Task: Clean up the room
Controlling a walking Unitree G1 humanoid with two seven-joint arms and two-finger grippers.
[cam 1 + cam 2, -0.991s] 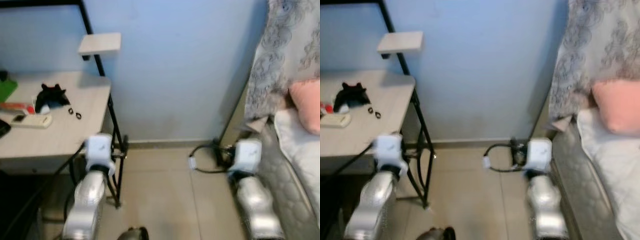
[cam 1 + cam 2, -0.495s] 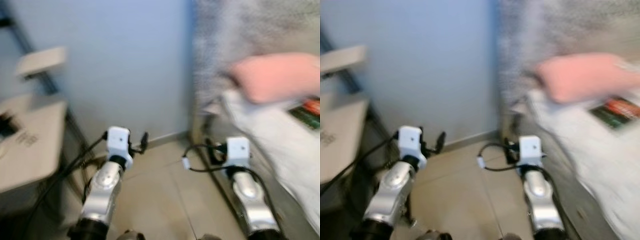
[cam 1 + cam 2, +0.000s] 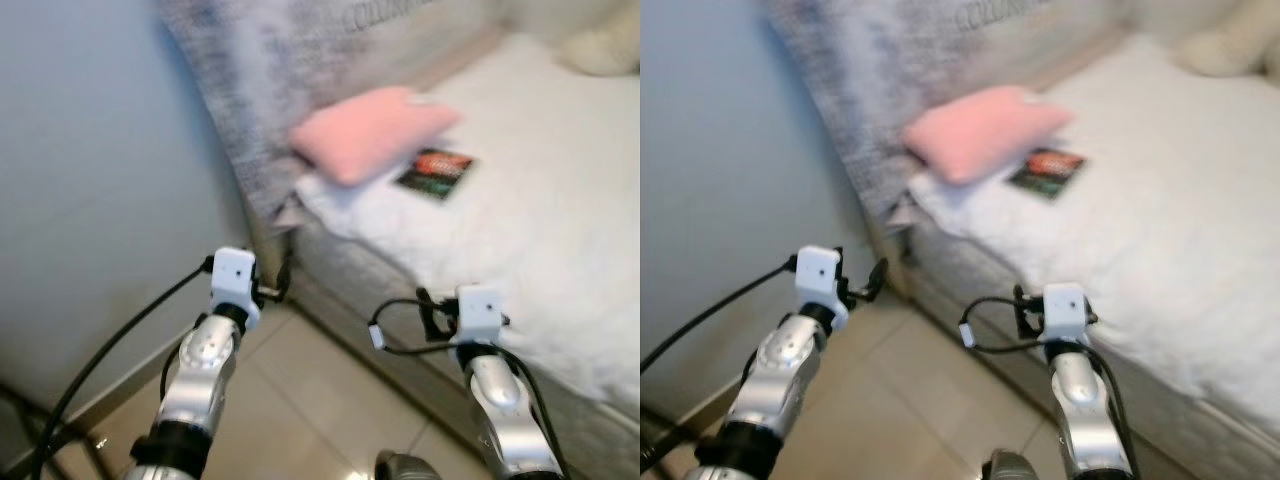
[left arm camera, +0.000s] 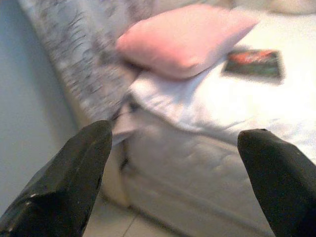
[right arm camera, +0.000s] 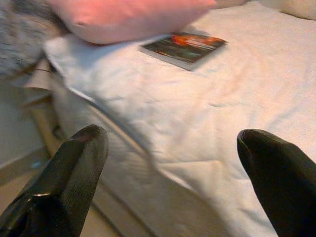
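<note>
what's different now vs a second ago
The robot has turned right: the desk and its clutter have left the view, and the bed with the pink pillow and a book now lies ahead. Both grippers, left and right, stay open and empty, held low in front.

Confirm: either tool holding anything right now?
Nothing held. Left tool and right tool are both open, pointing toward the bed.
</note>
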